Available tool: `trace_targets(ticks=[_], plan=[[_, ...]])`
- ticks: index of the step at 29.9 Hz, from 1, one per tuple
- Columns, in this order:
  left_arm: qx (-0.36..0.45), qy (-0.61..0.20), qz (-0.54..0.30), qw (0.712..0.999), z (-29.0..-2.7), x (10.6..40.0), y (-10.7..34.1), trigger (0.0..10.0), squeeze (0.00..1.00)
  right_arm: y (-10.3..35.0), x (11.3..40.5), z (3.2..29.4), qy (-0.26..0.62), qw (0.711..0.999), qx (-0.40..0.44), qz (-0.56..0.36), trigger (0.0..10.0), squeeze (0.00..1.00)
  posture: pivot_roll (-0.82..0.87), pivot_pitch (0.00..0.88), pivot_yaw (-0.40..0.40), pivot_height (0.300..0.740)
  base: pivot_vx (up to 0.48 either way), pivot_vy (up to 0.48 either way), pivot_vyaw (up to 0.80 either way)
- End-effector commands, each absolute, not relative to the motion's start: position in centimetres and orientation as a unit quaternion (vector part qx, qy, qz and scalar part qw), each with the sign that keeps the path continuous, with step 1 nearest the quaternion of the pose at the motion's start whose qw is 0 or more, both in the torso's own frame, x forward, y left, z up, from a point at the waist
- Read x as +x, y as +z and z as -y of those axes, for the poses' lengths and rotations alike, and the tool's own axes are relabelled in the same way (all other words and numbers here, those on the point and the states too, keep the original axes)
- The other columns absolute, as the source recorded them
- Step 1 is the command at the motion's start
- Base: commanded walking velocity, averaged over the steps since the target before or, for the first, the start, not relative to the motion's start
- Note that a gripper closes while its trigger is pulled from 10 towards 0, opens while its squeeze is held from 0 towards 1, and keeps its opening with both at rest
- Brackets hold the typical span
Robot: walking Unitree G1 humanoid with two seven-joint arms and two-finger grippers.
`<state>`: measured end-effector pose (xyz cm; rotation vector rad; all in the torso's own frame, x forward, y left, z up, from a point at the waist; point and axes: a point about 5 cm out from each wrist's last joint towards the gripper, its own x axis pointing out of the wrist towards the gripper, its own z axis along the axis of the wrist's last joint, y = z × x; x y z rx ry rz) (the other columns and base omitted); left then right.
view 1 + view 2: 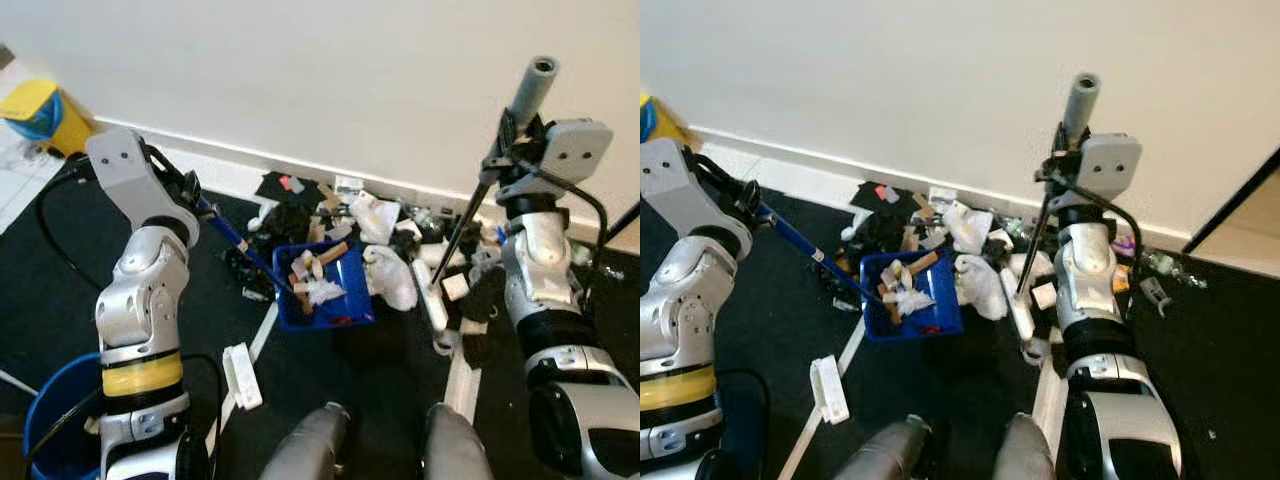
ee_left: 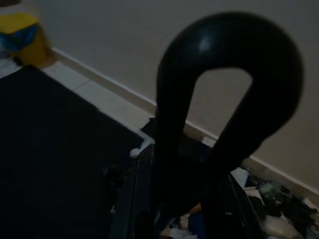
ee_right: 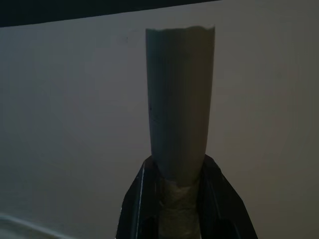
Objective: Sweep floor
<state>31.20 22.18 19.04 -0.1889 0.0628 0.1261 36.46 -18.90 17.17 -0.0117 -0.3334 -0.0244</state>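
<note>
Both hands gripping tools over a litter pile by the wall.

Nearest, a white piece of litter lies on the dark floor (image 1: pixel 60 300). Beyond it, the blue dustpan (image 1: pixel 325 292), loaded with wood scraps and crumpled paper, sits amid scattered rubbish (image 1: pixel 385 240); its blue handle (image 1: pixel 235 240) runs up into the closed left hand (image 1: pixel 190 195). The right hand (image 1: pixel 508 150) is clamped on the grey broom handle (image 1: pixel 530 90), whose pole slants down to the litter near the white skirting board (image 1: pixel 230 170).

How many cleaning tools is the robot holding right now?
2. The blue dustpan sits by the litter at the wall, its handle in the left gripper. The broom stands at the pile's right, in the right gripper.
</note>
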Motion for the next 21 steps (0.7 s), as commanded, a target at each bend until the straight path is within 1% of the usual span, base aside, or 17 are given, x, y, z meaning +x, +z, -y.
trace_targets(ticks=[1, 15, 21], plan=[[-0.084, 0.072, -0.003, 0.994, -22.8, 31.1, 20.2, 10.0, 0.00, 17.7, 36.6, 18.5, -0.007, 0.985, -0.005, 0.175, 10.0, 0.00, 0.04, 0.105, 0.083, 0.740, 0.000, 0.000, 0.79], [-0.084, 0.069, -0.002, 0.994, -22.8, 31.1, 20.2, 10.0, 0.00, 17.8, 36.7, 18.5, -0.007, 0.984, -0.005, 0.176, 10.0, 0.00, 0.04, 0.101, 0.084, 0.740, 0.000, 0.000, 0.79], [-0.083, 0.060, 0.019, 0.995, -23.2, 31.8, 21.9, 10.0, 0.00, 17.8, 36.7, 18.6, -0.009, 0.984, -0.006, 0.176, 10.0, 0.00, 0.04, 0.100, 0.082, 0.740, 0.000, 0.000, 0.79]])
